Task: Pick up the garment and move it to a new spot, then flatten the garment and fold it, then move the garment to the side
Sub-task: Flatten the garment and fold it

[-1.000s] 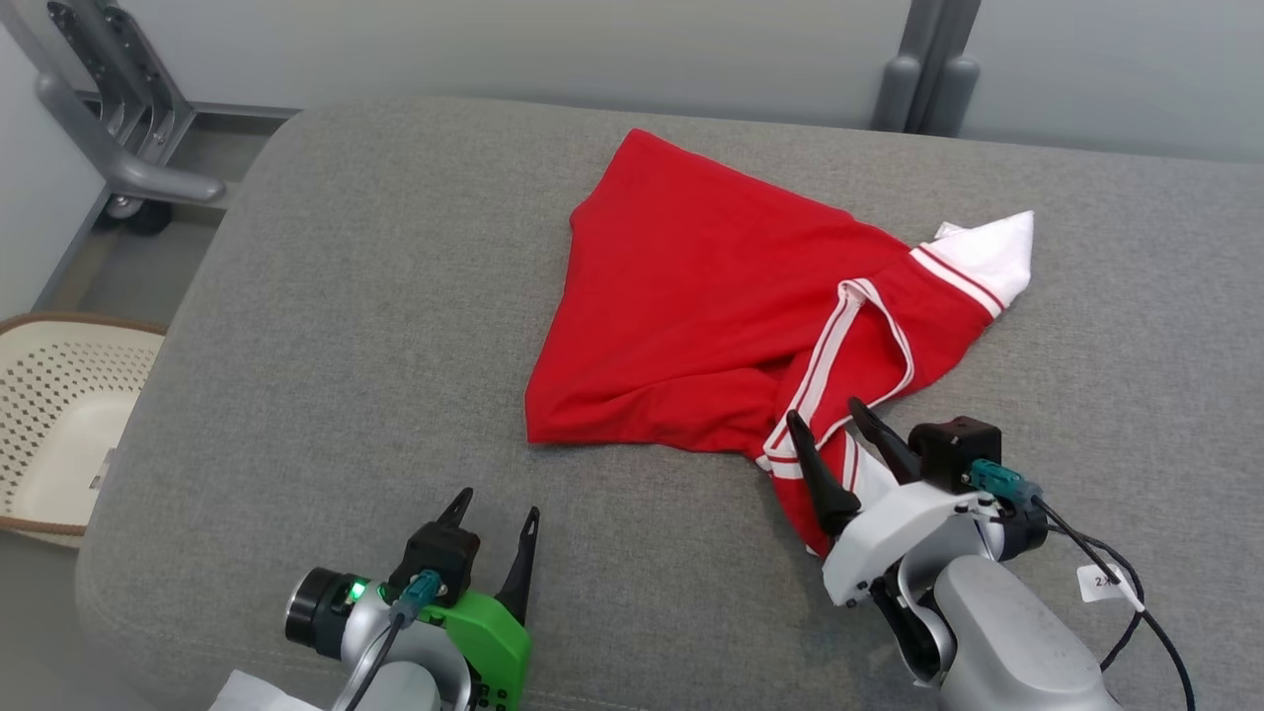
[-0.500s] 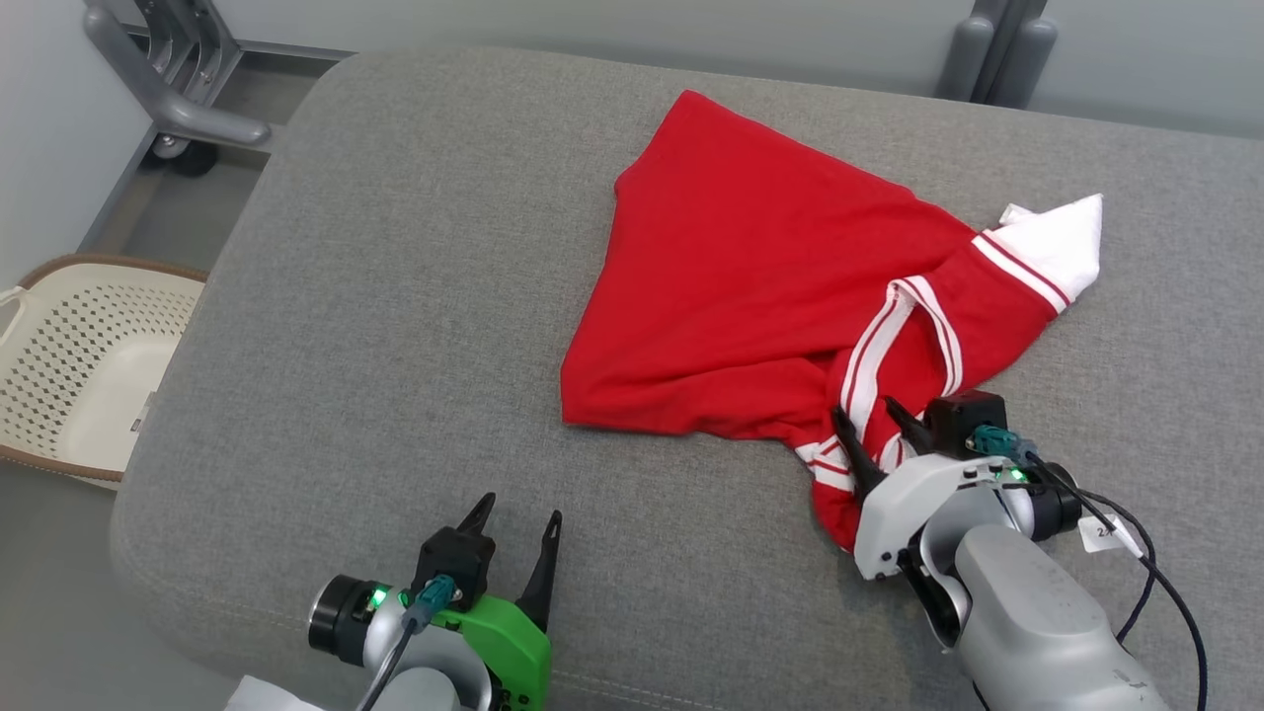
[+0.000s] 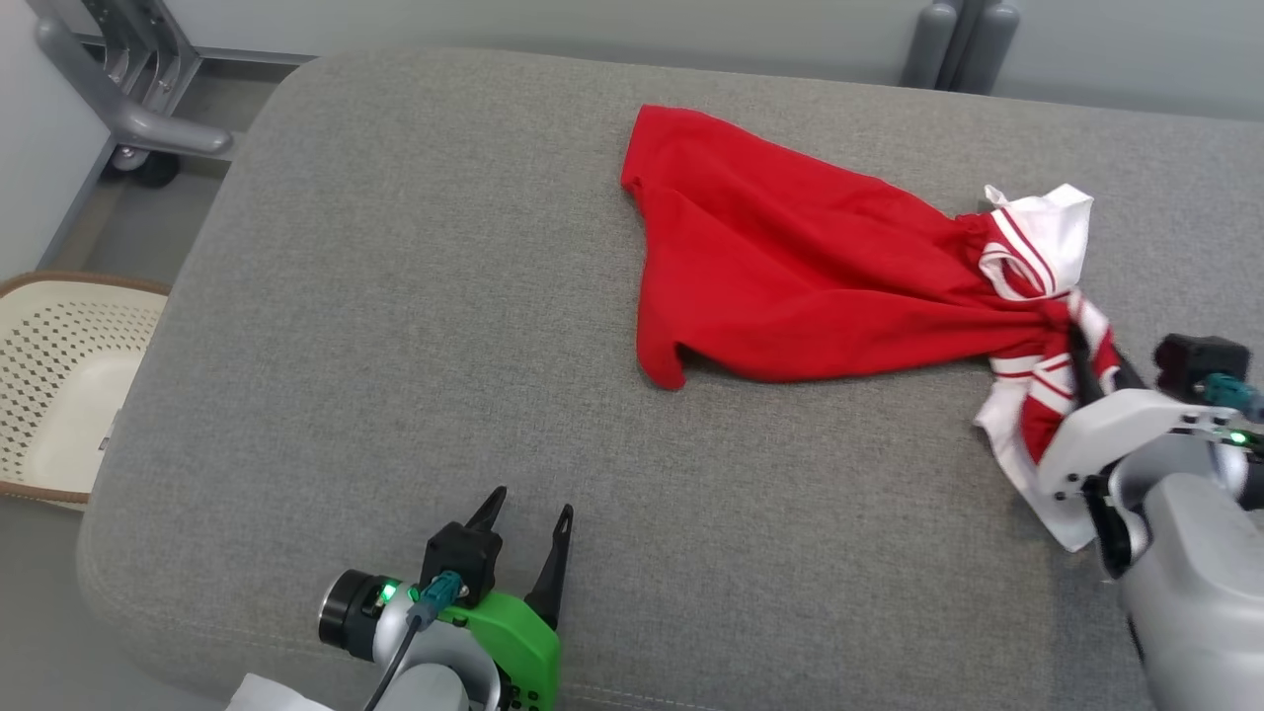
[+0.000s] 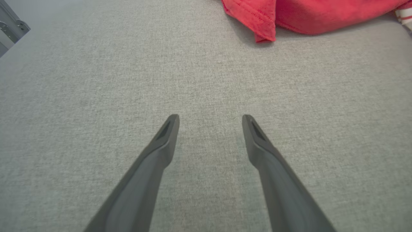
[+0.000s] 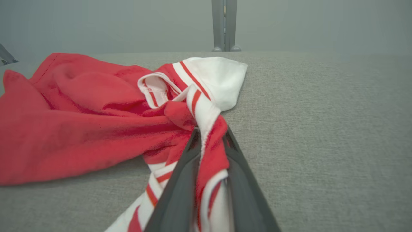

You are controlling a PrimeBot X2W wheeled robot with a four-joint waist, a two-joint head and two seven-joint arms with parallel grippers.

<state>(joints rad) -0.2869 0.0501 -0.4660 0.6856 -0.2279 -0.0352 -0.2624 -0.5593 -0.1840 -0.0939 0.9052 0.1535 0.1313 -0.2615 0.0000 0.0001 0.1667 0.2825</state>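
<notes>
One step barely begun: right gripper [image 3: 1094, 360] pinches the red shirt's [image 3: 790, 286] striped white trim, possibly the collar, cloth bunched on the grey cushion [image 3: 395, 296]. Left gripper [image 3: 528, 513] spread, idle. Relocating, flattening, folding all remain.

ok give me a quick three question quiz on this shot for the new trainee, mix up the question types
1. True or false: the right claw is shut on the striped end of the red garment.
2. What lies between the open fingers of the left claw? A) a sleeve B) bare grey cushion C) a sock
3. Name the pale perforated thing on the floor off the cushion's left end.
Key: 1 true. 2 B. 3 the basket.
</notes>
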